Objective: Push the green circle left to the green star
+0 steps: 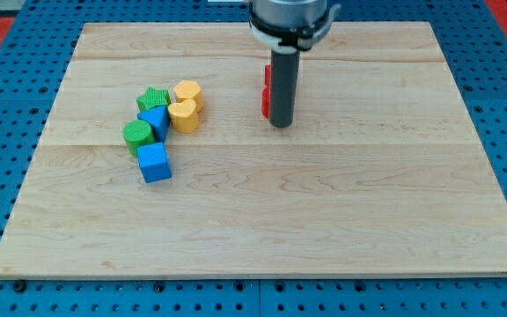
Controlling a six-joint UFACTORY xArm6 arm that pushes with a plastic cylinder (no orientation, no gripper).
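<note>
The green circle [137,134] lies on the wooden board at the view's left, touching a blue triangular block [155,121] on its upper right. The green star [152,98] sits just above that blue block, a short way up and right of the circle. My tip [280,125] is near the board's middle top, far to the right of both green blocks, and touches neither.
A blue cube [155,163] lies just below the green circle. A yellow hexagon [187,92] and a yellow heart [182,115] sit right of the star. Two red blocks [267,88] stand partly hidden behind my rod.
</note>
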